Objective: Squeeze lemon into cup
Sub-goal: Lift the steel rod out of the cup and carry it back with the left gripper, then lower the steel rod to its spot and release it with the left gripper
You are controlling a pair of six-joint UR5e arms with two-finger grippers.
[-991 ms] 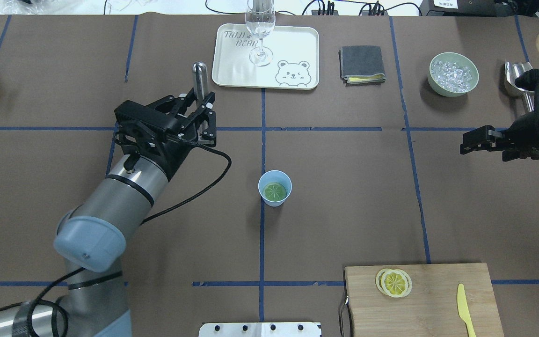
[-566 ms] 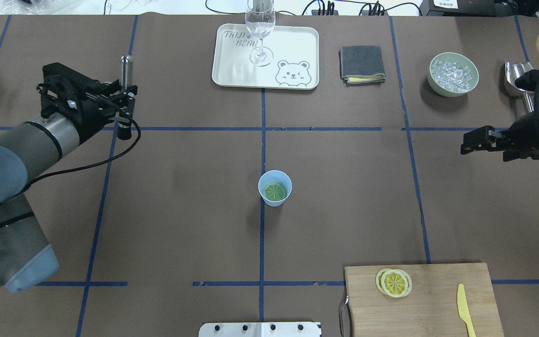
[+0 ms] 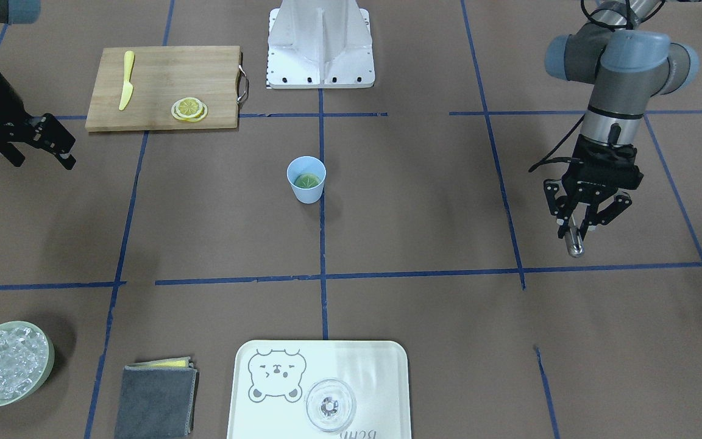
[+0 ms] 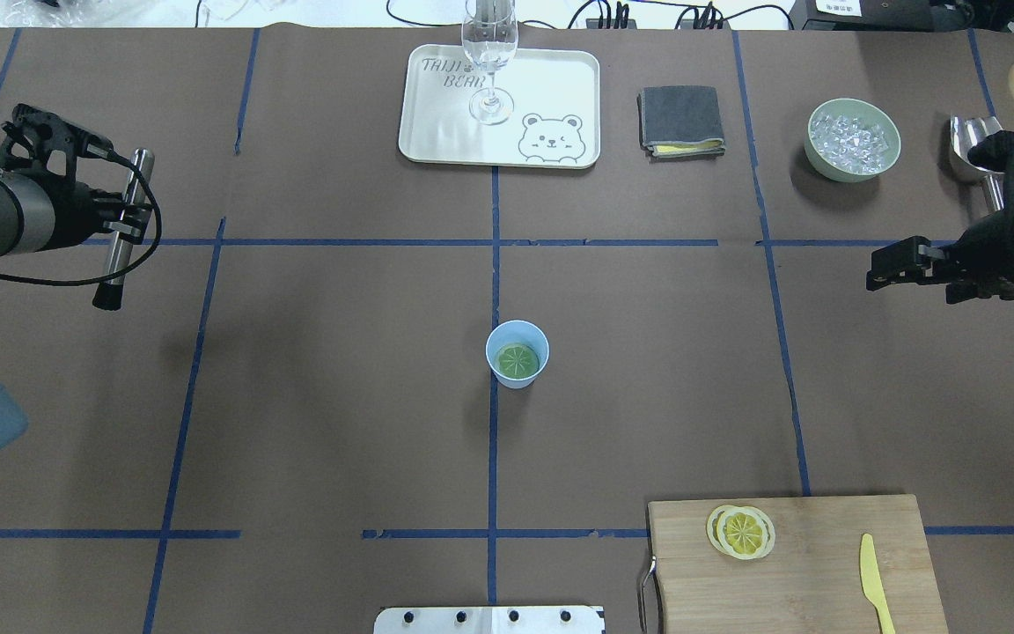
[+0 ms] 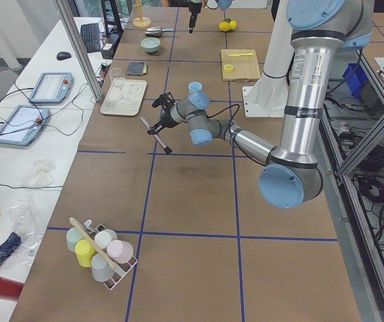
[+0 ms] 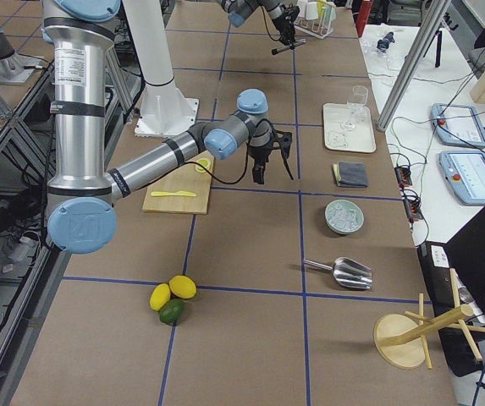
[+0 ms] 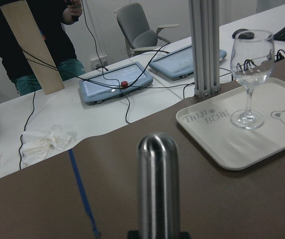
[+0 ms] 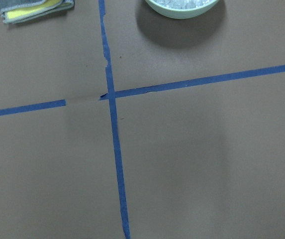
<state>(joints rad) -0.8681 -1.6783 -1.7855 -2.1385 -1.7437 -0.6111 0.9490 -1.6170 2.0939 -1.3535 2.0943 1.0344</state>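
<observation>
The light-blue cup [image 4: 517,374] stands upright at the table's middle, also in the front view [image 3: 306,189]. A round segmented lemon slice [image 4: 517,358], greenish in tint, lies flat inside it [image 3: 306,180]. More yellow lemon slices [image 4: 741,531] lie stacked on the wooden cutting board [image 4: 824,572]. My left gripper [image 4: 124,224] is far left of the cup, shut on a metal rod [image 4: 113,269] that it holds above the table [image 3: 573,246]. The rod's rounded end shows at the lower middle of the left wrist view [image 7: 157,184]. My right gripper [image 4: 875,269] hovers open and empty at the right side.
A white bear tray [image 4: 560,97] with a wine glass [image 4: 489,53] stands at the back. A grey cloth [image 4: 681,121], a green bowl of ice [image 4: 853,139] and a metal scoop [image 4: 972,141] are at the back right. A yellow knife [image 4: 875,581] lies on the board.
My left arm has swung from left of centre out to the table's far left edge, carrying the metal rod. The right arm, cup and slices have not moved.
</observation>
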